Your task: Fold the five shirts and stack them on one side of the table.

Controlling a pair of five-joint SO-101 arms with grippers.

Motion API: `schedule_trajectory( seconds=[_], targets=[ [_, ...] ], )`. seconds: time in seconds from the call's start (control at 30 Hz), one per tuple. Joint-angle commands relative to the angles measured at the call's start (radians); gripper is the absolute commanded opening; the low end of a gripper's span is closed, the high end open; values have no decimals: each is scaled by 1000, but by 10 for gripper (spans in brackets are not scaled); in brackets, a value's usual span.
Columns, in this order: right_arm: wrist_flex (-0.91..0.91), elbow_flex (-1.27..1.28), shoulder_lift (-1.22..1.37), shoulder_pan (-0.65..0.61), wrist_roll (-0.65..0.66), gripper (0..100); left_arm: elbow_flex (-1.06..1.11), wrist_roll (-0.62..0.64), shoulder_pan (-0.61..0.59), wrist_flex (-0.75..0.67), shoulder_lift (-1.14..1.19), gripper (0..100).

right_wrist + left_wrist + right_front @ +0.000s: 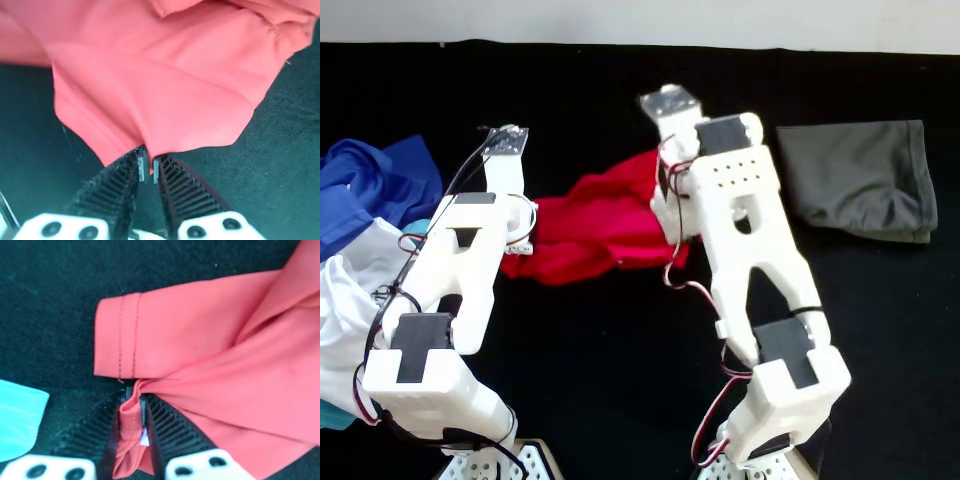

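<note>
A red shirt (595,225) lies crumpled in the middle of the black table (600,340), stretched between both arms. My left gripper (523,240) is at its left end, shut on a bunched fold of red fabric (131,412) next to a stitched sleeve hem (122,337). My right gripper (670,212) is at the shirt's right end. Its fingers pinch the edge of the red shirt (165,90) at their tips (148,167). A folded grey shirt (865,178) lies flat at the back right.
A loose heap of shirts sits at the left edge: blue (370,185), white (345,300) and a bit of teal (332,415). A teal cloth corner (17,415) lies close beside my left gripper. Bare black table shows in front between the arm bases.
</note>
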Motion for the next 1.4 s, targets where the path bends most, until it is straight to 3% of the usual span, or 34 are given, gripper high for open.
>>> schedule_trajectory(
  seconds=[0.0,0.1,0.33,0.4,0.57,0.73,1.0,1.2,1.37],
  targets=[
    [21,114,-38,-22,120,5,-21,3,-7,0,4,9],
    [-28,200,4,-39,192,5,-21,3,-7,0,4,9],
    [-309,216,113,-41,190,15,-21,3,-7,0,4,9],
    [-338,214,160,-44,164,70,-21,3,-7,0,4,9],
    [-340,174,191,-56,86,256,-21,3,-7,0,4,9],
    [-269,85,139,-59,29,259,-21,3,-7,0,4,9],
    [-110,77,120,-97,100,260,-21,3,-7,0,4,9],
    [-217,147,236,-104,101,346,-21,3,-7,0,4,9],
    [-328,145,321,-110,103,347,-21,3,-7,0,4,9]
  ],
)
